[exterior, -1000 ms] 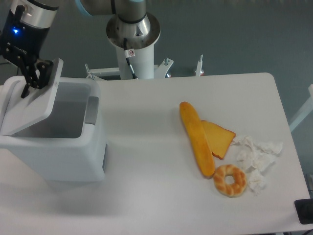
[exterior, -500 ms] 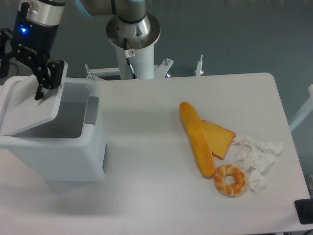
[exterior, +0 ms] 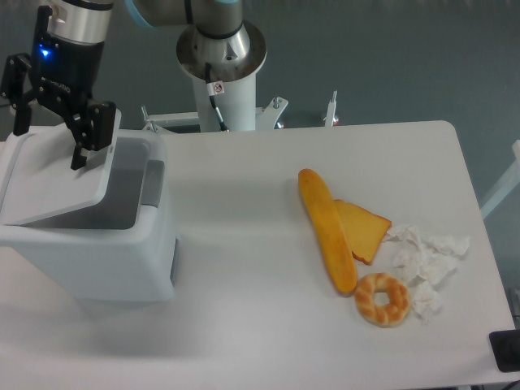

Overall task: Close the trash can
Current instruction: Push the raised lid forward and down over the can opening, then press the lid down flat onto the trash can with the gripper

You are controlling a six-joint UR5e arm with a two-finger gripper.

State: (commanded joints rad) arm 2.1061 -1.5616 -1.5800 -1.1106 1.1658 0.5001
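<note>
Fingers [exterior: 80,154] spread apart over the tilted lid [exterior: 57,175] of the unlabelled trash can [exterior: 89,244].

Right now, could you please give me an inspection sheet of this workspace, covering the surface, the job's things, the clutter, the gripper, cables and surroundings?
Surface: white rectangular table, no spills seen.
Job's things: large boxy white plastic trash can at the left edge; its flat white hinged lid is tilted, partly lowered, the opening showing on the right.
Clutter: long golden bread loaf, orange toast slice beside it, ring-shaped pastry, crumpled white paper tissue, all at the right.
Gripper: black two-finger gripper open, fingers astride the lid's upper end.
Cables: thin wire on the white robot base column.
Surroundings: grey floor; dark object at the bottom right corner.
</note>
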